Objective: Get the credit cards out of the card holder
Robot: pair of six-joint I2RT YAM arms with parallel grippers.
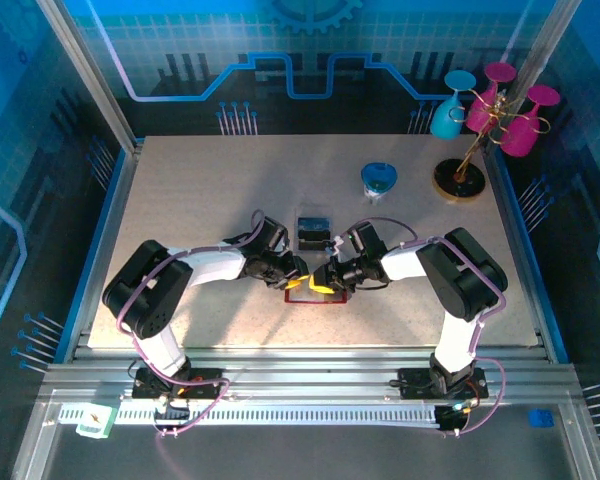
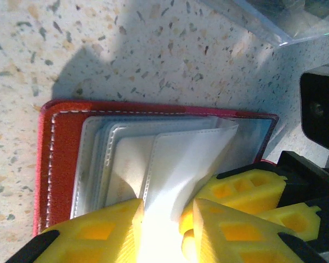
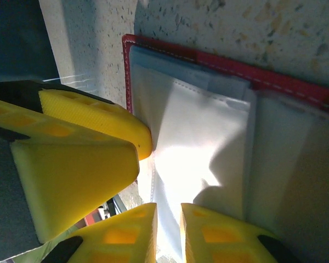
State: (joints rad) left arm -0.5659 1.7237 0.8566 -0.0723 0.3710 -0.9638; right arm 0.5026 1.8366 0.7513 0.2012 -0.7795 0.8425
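The right hand [image 3: 168, 211] is closing on a white pocket leaf of the card holder [image 2: 60, 164]. The left hand [image 2: 168, 205], fingers parted, straddles a leaf too. The red holder lies open on the desk [image 1: 200, 190], near centre. Just beyond it, a clear tray [image 1: 313, 214] holds dark-and-blue credit cards [image 1: 313, 232].

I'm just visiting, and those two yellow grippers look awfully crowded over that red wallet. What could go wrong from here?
1. The left gripper and right gripper each have a thin clear pocket between their fingers. A pull might crease or tear it rather than free a card.
2. The grippers sit very close together, so they could bump.
3. The wallet lies flat on the table, and a tug might drag it along.
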